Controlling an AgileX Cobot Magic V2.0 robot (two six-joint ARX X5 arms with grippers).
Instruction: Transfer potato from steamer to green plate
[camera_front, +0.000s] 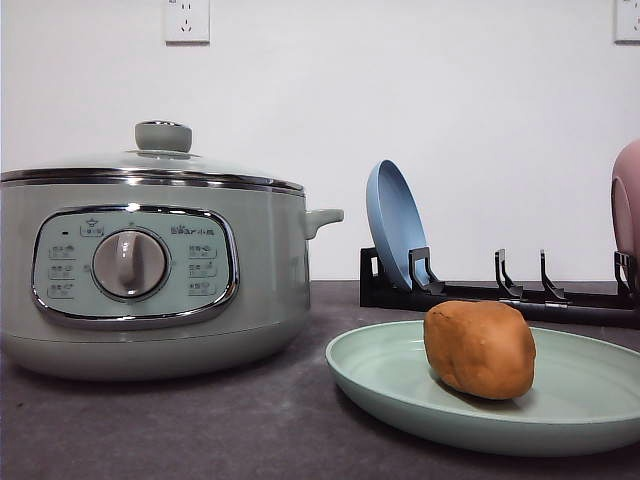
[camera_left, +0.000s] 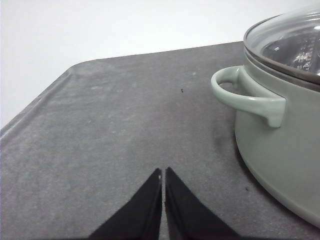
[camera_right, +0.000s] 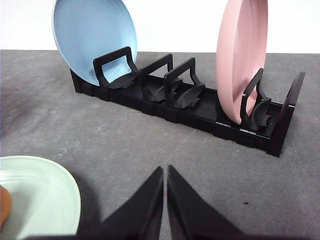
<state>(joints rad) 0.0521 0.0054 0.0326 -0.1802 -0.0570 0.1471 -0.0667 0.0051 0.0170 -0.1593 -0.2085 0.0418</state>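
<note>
Already the potato lies on the green plate, which sits on the dark bench beside the steamer — the 2 close but apart. The steamer's glass lid is on. Behind the plate a black rack holds a blue plate and a pink plate, both on edge. The left hand is closed on nothing above bare bench, near the steamer's side handle. The right hand — also closed, holding nothing — points at the rack, the green plate's rim just beside it.

Both grippers: black tapered wedge fingers, apparently matte.
</note>
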